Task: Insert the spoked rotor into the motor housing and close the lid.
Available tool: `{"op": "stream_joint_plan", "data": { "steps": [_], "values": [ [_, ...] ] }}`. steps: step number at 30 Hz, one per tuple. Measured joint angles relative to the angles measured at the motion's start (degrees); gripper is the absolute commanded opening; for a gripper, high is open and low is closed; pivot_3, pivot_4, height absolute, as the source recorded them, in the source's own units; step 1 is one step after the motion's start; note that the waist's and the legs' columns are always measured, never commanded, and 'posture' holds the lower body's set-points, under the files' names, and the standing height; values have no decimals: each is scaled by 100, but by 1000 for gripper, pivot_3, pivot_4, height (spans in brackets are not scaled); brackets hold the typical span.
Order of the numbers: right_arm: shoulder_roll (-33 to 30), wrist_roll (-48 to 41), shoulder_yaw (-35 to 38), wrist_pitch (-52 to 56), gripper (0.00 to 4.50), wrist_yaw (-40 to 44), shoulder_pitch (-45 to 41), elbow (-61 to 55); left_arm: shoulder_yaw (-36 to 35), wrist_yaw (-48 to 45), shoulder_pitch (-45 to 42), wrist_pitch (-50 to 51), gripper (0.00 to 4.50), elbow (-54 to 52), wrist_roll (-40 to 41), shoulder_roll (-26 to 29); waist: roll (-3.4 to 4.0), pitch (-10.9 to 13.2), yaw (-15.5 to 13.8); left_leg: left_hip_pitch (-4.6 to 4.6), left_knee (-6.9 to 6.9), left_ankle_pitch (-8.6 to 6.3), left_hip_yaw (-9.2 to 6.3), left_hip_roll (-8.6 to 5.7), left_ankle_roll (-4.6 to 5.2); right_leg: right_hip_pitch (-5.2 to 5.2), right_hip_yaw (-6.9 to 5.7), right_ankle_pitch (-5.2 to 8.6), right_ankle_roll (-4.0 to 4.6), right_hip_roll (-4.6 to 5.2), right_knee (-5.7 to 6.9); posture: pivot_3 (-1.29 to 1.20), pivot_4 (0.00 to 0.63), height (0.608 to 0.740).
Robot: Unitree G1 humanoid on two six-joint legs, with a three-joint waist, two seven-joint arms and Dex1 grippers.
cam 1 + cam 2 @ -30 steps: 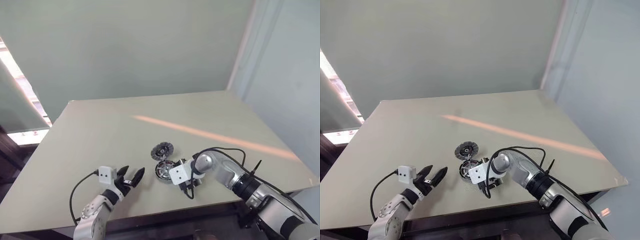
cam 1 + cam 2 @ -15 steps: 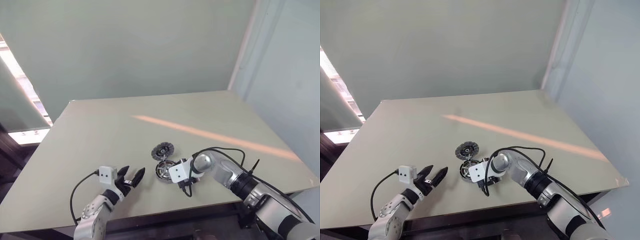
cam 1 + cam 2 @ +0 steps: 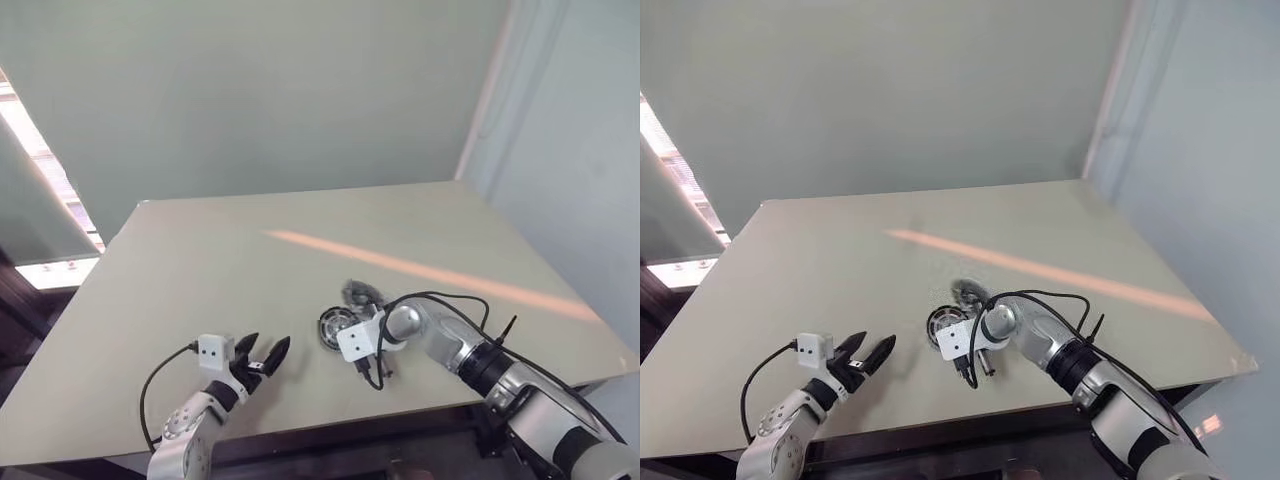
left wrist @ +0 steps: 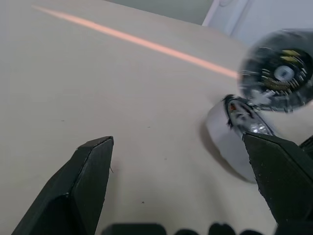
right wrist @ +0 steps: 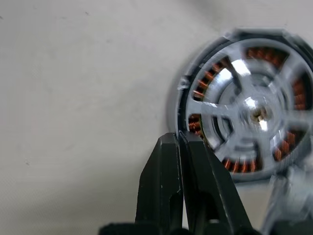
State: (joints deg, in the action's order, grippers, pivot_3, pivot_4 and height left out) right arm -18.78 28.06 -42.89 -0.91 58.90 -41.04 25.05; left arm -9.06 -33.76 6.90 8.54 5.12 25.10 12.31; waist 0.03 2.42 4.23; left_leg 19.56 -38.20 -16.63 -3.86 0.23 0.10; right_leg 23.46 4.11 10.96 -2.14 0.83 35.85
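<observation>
The right gripper (image 5: 182,161) has its two black fingers pressed together with nothing between them (the jaws look fully closed). Just past its tips, touching or almost touching the rim, lies the motor housing (image 5: 244,110), and the spoked rotor (image 5: 254,115) already sits flat inside it, copper windings showing between the spokes. The lid (image 4: 277,72) looks blurred and tilted, just behind the housing on the table (image 3: 200,280), on the far side from the robot. The left gripper (image 3: 262,357) rests wide open and empty, clearly farther away. So I judge the right arm is nearer for taking the lid.
</observation>
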Motion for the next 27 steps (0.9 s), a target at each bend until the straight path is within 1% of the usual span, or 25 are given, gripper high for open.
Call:
{"op": "stream_joint_plan", "data": {
  "steps": [8, 13, 18, 22, 25, 27],
  "values": [
    [-7, -15, 48, 13, 26, 41, 24, -99, 1, 0, 1, 0, 4500, 0, 0, -3, 0, 0, -9, 2, 0, 0, 0, -1, 0, 0, 0, 0, 0, 1, -3, 0, 0, 740],
    [-15, -172, 165, 246, 26, 294, 144, -408, 0, 1, -16, -4, 4500, 0, -1, -5, 0, 0, -11, 3, 5, -1, -1, -1, 0, 2, -1, 0, -1, 1, -3, 0, 0, 740],
    [14, -557, 312, 943, 26, 810, 443, -1073, -44, 2, -36, -13, 4500, 2, -1, 3, 0, 0, -12, 5, 7, -1, -2, -1, -1, 4, -2, 0, -1, 1, -5, 0, 0, 740],
    [65, -783, 330, 1703, 26, 1118, 704, -1755, -50, 3, -55, -23, 4500, 3, -1, 17, 1, 1, -11, 4, 7, -1, -3, 0, -1, 5, -4, 0, -1, 1, -3, 0, 0, 740],
    [164, -829, 327, 2649, 26, 1188, 870, -2329, -85, 28, -57, -36, 4500, 5, 1, 18, 0, 1, -12, 5, 7, -1, -4, 1, -2, 7, -5, 1, -1, 1, -2, 0, 0, 740],
    [300, -815, 330, 3259, 26, 1036, 960, -2569, -123, 43, -63, -55, 4500, 7, 2, 18, 0, 1, -13, 5, 7, -1, -5, 1, -2, 7, -8, 1, -1, 1, -1, 0, 0, 740]
  ]
}}
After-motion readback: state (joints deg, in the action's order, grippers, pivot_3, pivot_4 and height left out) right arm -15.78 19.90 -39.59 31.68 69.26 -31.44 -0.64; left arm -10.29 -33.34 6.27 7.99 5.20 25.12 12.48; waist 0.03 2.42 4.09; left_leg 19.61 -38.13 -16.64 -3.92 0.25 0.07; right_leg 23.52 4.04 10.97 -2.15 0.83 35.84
